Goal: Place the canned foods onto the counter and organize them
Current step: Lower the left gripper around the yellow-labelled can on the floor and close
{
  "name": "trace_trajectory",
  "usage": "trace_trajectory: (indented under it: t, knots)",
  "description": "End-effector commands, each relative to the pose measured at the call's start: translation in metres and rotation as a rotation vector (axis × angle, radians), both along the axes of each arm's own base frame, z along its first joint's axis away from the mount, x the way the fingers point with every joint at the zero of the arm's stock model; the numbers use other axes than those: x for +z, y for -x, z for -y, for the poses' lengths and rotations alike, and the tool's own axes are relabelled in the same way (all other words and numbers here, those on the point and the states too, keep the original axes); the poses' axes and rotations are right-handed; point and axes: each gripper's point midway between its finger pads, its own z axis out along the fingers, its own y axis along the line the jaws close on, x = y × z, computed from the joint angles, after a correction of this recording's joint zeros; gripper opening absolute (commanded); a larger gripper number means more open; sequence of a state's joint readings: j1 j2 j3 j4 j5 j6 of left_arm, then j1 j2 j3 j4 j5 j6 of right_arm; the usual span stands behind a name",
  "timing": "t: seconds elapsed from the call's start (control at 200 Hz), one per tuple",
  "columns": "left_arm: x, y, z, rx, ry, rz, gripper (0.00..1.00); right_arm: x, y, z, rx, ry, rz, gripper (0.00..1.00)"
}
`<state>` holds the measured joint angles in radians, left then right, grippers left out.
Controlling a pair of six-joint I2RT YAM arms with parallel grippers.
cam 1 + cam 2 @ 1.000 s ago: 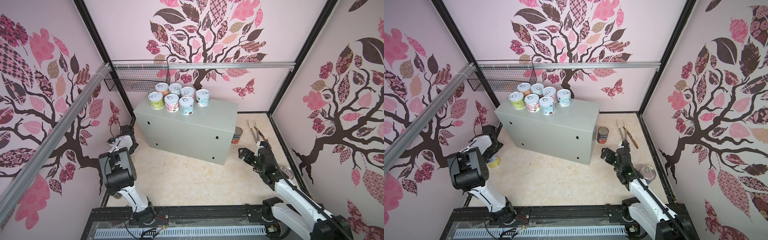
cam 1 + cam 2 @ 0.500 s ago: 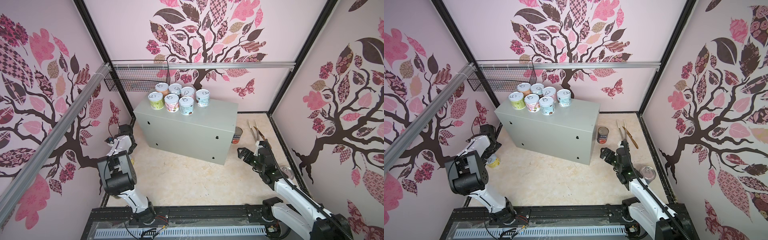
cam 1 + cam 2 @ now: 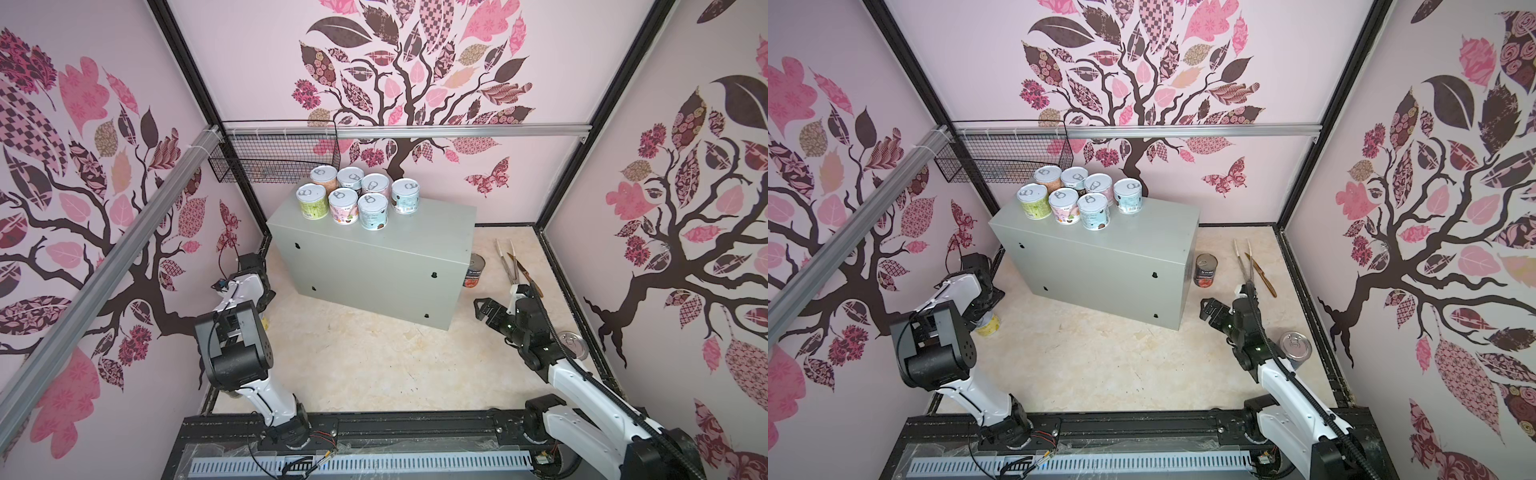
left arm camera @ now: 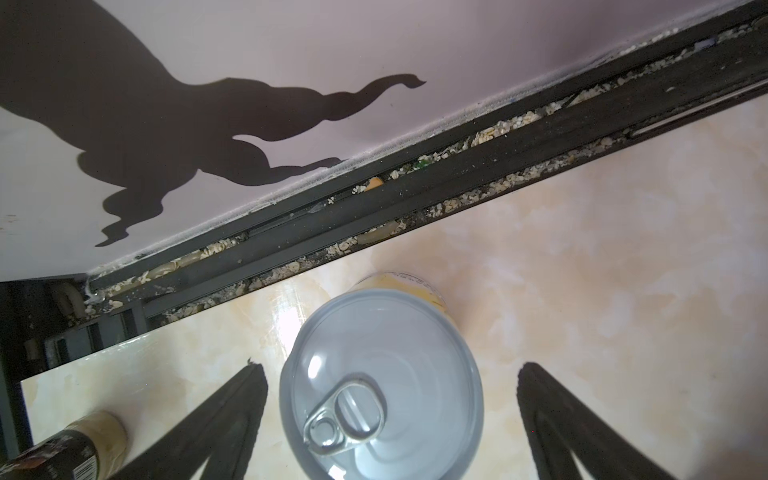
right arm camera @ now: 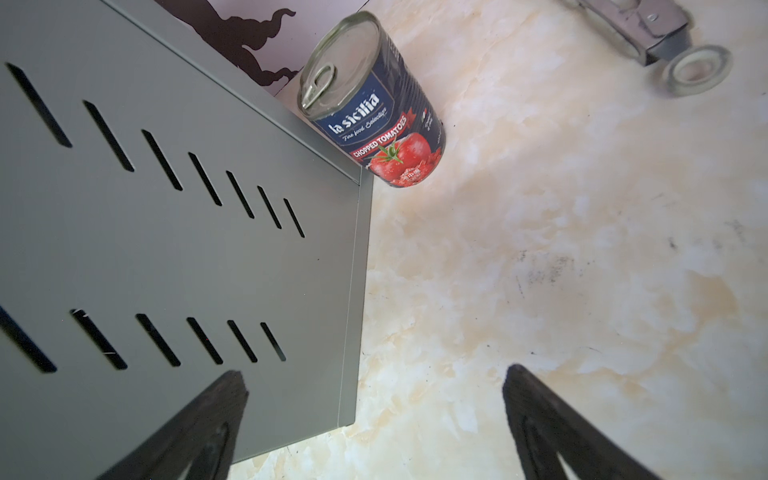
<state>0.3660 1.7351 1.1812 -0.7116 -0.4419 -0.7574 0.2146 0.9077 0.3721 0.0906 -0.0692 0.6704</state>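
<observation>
Several short cans (image 3: pixel 357 197) (image 3: pixel 1077 195) with pale pull-tab lids stand clustered at the far left of the grey counter (image 3: pixel 374 257) (image 3: pixel 1100 257). By the left wall, my left gripper (image 4: pixel 390 368) (image 3: pixel 982 303) is open directly over a yellow-labelled can (image 4: pixel 380 386) (image 3: pixel 987 327) on the floor, one finger on each side, neither touching it. My right gripper (image 5: pixel 376 372) (image 3: pixel 482 309) (image 3: pixel 1208 309) is open and empty beside the counter's right end. A blue-labelled tomato can (image 5: pixel 374 104) (image 3: pixel 473 270) (image 3: pixel 1205 271) stands beyond it. A further can (image 3: pixel 572 343) (image 3: pixel 1295 345) stands behind the right arm.
A black wire basket (image 3: pixel 274 158) (image 3: pixel 1000 158) hangs on the back wall above the counter's left end. Metal tongs (image 3: pixel 508 259) (image 3: pixel 1244 259) and a knife (image 3: pixel 1260 276) lie on the floor at the back right. A dark-labelled container (image 4: pixel 62 453) lies near the left gripper.
The left arm has shifted slightly over the yellow-labelled can. The right gripper has edged a little to the left. Both grippers stay open.
</observation>
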Motion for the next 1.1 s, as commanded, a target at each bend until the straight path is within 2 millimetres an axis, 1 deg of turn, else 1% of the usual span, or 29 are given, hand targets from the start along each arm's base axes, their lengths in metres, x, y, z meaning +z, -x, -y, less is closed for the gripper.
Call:
trace_trajectory:
  t: [0.0,0.1,0.24,0.565,0.625,0.69,0.795,0.935,1.095]
  knots:
    - [-0.021,0.005,0.001,-0.003,0.027,-0.028,0.98,0.004,-0.004,-0.001,0.004,-0.005,0.013,1.0]
    - [-0.034,0.008,0.001,0.0,0.041,-0.05,0.98,0.003,-0.004,-0.002,0.005,-0.008,0.011,1.0]
    - [-0.042,0.009,0.001,-0.003,0.045,-0.064,0.97,0.0,-0.004,-0.002,0.007,-0.012,0.007,1.0]
    - [-0.055,0.011,0.0,-0.026,0.026,-0.075,0.81,0.001,-0.002,-0.004,0.018,-0.023,0.018,1.0]
    - [-0.055,0.012,0.0,-0.03,0.023,-0.083,0.76,0.003,-0.002,-0.004,0.02,-0.023,0.023,1.0]
    - [-0.052,0.01,0.002,-0.045,0.018,-0.084,0.66,0.004,-0.002,-0.004,0.02,-0.025,0.028,1.0]
    - [-0.045,0.005,0.007,-0.072,-0.001,-0.075,0.58,0.007,-0.001,-0.007,0.034,-0.032,0.037,1.0]
    - [-0.028,-0.004,0.016,-0.122,-0.026,-0.068,0.54,0.008,0.0,-0.009,0.047,-0.044,0.044,1.0]
    - [-0.005,-0.013,0.032,-0.183,-0.029,-0.076,0.52,0.012,0.0,-0.013,0.063,-0.057,0.049,1.0]
